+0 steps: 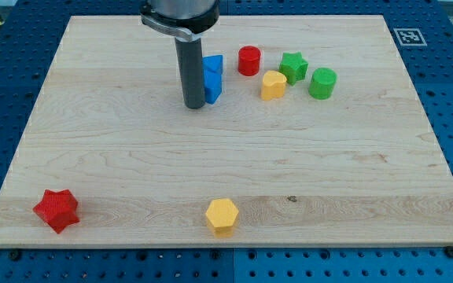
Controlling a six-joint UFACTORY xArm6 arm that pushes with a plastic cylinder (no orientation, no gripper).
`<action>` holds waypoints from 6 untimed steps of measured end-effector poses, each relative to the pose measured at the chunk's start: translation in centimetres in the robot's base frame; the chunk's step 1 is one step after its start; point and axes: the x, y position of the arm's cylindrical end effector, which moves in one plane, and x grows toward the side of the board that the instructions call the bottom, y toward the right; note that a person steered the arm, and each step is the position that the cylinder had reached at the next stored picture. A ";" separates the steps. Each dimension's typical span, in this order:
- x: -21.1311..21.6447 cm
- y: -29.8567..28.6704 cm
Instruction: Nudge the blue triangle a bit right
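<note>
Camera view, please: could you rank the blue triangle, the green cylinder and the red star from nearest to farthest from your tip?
1. Blue triangle: touching or nearly touching my tip, on its right.
2. Green cylinder: far right.
3. Red star: bottom left corner.
</note>
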 end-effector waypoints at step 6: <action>-6.3 -0.1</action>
